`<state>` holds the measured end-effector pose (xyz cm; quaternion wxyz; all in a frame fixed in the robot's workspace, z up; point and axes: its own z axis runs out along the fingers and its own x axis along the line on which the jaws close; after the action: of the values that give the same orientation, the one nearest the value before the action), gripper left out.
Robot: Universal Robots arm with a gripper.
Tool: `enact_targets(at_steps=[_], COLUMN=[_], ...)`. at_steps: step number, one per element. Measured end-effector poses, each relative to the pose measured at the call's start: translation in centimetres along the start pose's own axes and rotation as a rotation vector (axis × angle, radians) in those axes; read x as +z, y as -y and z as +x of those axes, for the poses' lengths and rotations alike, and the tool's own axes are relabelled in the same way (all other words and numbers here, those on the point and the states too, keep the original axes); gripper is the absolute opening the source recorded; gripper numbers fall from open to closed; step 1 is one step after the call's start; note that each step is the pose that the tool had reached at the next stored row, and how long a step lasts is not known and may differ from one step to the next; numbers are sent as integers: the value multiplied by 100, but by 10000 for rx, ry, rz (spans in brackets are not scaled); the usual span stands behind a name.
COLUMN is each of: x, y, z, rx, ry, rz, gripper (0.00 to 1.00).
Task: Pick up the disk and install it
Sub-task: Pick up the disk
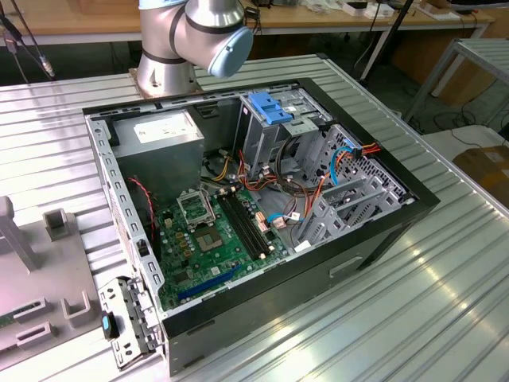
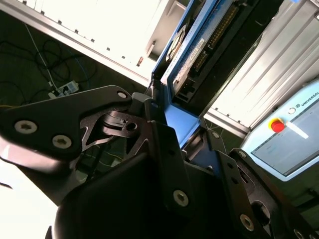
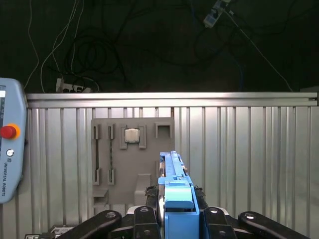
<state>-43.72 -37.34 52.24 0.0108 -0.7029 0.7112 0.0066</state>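
Note:
In both wrist views my gripper (image 3: 177, 211) (image 2: 172, 124) is shut on the disk, with its black fingers (image 3: 149, 206) pressed against either side. In the first wrist view the disk (image 3: 173, 181) is edge-on, a dark slab with bright blue plastic rails, held in the air above the ribbed metal table (image 3: 239, 159). Its dark body and connector pins (image 2: 209, 45) appear in the second wrist view. The open computer case (image 1: 262, 199) lies on its side in the exterior view, with a metal drive cage topped by a light-blue bracket (image 1: 274, 107) at its far end.
A grey fixture plate (image 3: 132, 164) holding a processor chip (image 3: 132, 134) and a memory stick (image 3: 110, 154) lies below the disk. A pendant with a red button (image 3: 9, 132) rests at the table's side. The arm's base (image 1: 187, 36) stands behind the case. Cables cover the floor.

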Motion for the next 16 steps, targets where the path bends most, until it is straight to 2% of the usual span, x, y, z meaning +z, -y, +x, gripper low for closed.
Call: enact_targets(at_steps=[3,16], x=[0,1], y=[48,152], z=[-1,-2], rx=[0,0], ry=[0,0], rz=[0,1], gripper=[37,37])
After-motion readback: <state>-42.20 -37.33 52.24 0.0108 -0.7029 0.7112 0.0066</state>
